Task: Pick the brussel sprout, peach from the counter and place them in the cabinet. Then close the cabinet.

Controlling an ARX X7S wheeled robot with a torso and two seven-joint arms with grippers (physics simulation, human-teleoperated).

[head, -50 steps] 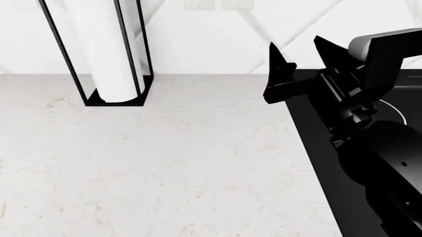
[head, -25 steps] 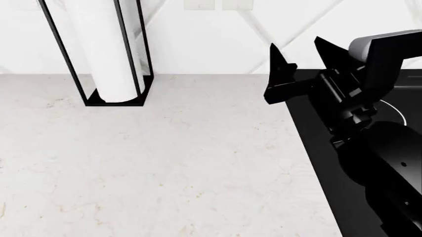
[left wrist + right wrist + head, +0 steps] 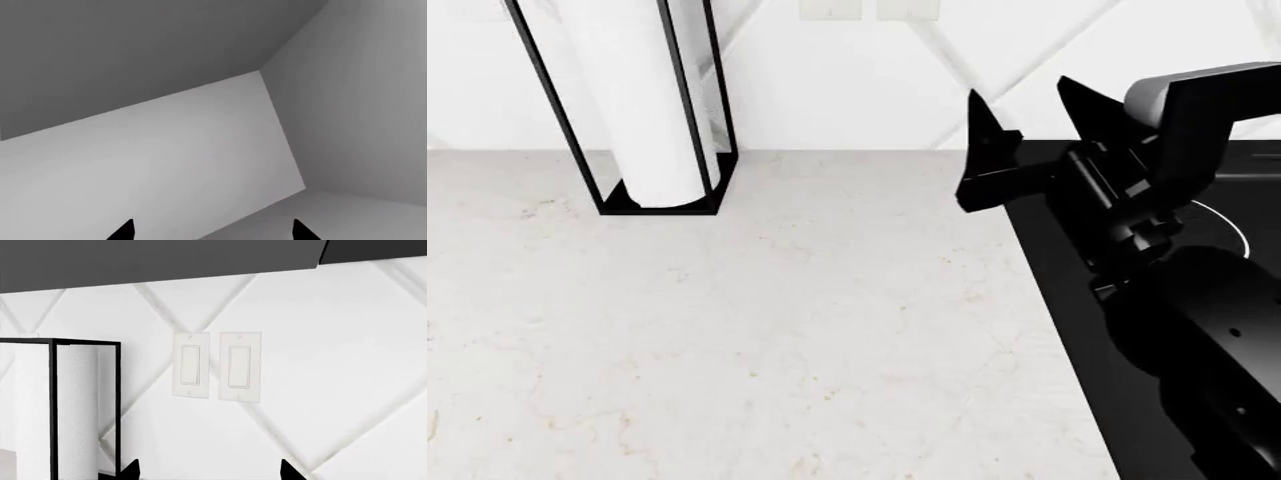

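Marble table (image 3: 761, 340) fills most of the head view, white with faint tan veins, and neither the sprout nor the peach shows on it or in any other picture, so where they are cannot be told. At the back left of the table stands a paper towel roll (image 3: 641, 100) inside a black wire holder (image 3: 701, 130), close against the white wall (image 3: 827, 80) with its raised diamond pattern. A black stovetop (image 3: 1054, 290) borders the table on the right.

The right gripper (image 3: 1028, 115) hangs above the left edge of the stovetop, its two pointed black fingers spread wide apart with nothing between them; it points toward the wall. The right wrist view looks past the two fingertips at a pair of white light switches (image 3: 217, 365) on that wall, with the towel roll beside them and a dark cabinet underside (image 3: 160, 262) above.

The left gripper (image 3: 212, 232) shows only as two black fingertips, well separated and holding nothing, facing plain grey panels (image 3: 167, 150) that meet in a corner.
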